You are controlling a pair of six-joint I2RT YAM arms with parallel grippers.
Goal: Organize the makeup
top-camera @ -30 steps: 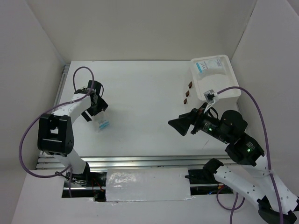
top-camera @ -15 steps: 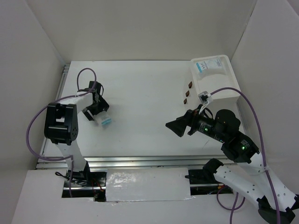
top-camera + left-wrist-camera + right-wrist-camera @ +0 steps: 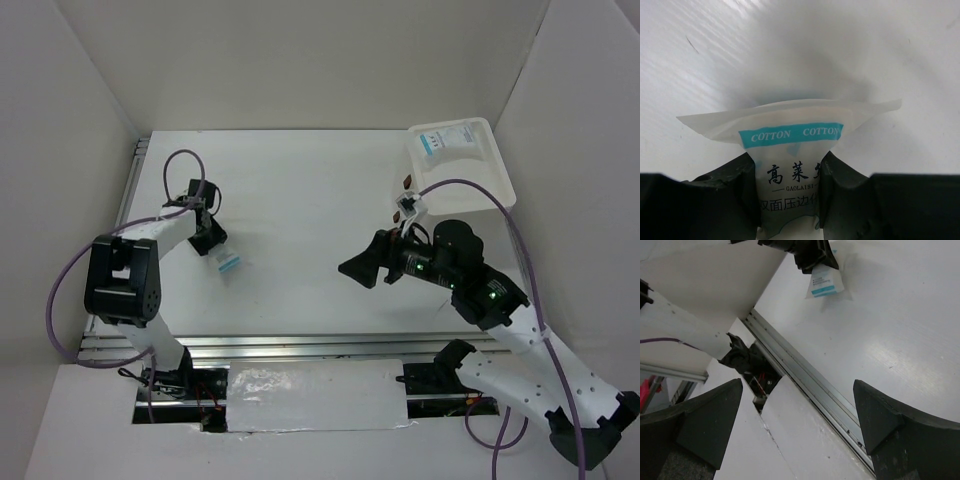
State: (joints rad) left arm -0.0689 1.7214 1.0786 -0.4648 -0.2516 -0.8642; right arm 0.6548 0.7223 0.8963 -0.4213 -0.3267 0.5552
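Note:
A white packet with a light-blue "COTTON" band (image 3: 790, 135) lies on the white table at the left (image 3: 228, 263). My left gripper (image 3: 787, 170) is shut on it, a black finger pressing each side of the packet's lower half; from above the left gripper (image 3: 215, 245) sits just behind the packet. A second white-and-blue packet (image 3: 447, 142) lies in the white bin (image 3: 497, 190) at the back right. Small brown knobs are fixed to the left side of the bin. My right gripper (image 3: 355, 270) hangs open over the table's middle, empty (image 3: 797, 385), looking toward the held packet (image 3: 824, 282).
The aluminium rail (image 3: 300, 345) and a white cover (image 3: 315, 395) run along the near edge. White walls close in the table on the left, back and right. Purple cables (image 3: 180, 160) loop over both arms.
My left gripper has closed from wide open onto the packet. The right arm has swung left toward the table's middle, still open.

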